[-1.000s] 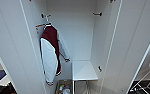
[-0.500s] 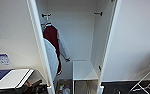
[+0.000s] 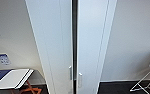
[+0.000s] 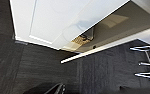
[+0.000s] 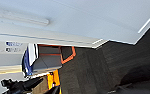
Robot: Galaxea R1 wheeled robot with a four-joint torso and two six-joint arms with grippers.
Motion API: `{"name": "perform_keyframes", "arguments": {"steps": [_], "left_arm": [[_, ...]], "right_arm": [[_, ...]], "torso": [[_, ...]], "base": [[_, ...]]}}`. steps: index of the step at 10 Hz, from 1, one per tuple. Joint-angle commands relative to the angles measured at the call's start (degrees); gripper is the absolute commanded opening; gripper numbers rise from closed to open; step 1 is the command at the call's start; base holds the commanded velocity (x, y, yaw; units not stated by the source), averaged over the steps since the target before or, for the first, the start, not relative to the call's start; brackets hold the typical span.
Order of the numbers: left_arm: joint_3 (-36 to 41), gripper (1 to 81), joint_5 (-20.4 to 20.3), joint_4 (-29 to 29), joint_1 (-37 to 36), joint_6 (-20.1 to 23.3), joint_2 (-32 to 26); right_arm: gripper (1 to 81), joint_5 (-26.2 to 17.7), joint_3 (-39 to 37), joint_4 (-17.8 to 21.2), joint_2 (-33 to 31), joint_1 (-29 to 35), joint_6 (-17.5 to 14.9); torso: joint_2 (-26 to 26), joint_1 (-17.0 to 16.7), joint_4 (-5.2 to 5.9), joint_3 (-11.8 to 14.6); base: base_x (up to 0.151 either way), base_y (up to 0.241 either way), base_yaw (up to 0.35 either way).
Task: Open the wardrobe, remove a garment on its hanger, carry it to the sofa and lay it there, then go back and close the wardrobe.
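Note:
The wardrobe stands straight ahead in the head view, tall and white. Its two doors meet with only a thin dark slit between them, and they hide the inside. Two small white vertical handles sit low on either side of the slit. In the left wrist view the wardrobe's white door and its foot meet the dark carpet. The right wrist view looks along a white wardrobe door with a long pale handle. A dark part of my left arm lies low over the carpet.
A white-topped table with orange legs stands left of the wardrobe, and its orange frame shows in the right wrist view. A white chair with thin metal legs stands at the right. White walls flank the wardrobe.
A second ago and half a second ago the wardrobe stood open with a maroon jacket hanging inside. Now both doors stand together with only a slit.

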Motion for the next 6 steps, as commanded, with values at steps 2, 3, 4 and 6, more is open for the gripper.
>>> {"name": "perform_keyframes", "arguments": {"steps": [2,3,4,6], "left_arm": [[-3.4,81.1,-8.3,14.3,11.7,0.9,4.1],[-6.4,81.1,-10.0,16.6,15.9,0.9,5.7],[-10.4,81.1,-12.3,19.0,19.7,0.9,8.0],[-20.5,81.1,-15.7,22.4,26.2,0.9,13.3]], "right_arm": [[81.1,-1.4,-25.2,-11.1,11.0,-7.7,-0.4],[81.1,-1.5,-30.5,-14.0,14.0,-10.9,-0.4],[81.1,-1.4,-35.7,-16.3,17.0,-13.9,-0.4],[81.1,-1.3,-45.7,-20.9,22.9,-19.4,-0.4]], "torso": [[0.0,0.0,0.0,0.0],[0.0,0.0,0.0,0.0],[0.0,0.0,0.0,0.0],[0.0,0.0,0.0,0.0]], "base": [[0.0,0.0,0.0],[0.0,0.0,0.0],[0.0,0.0,0.0],[0.0,0.0,0.0]]}}
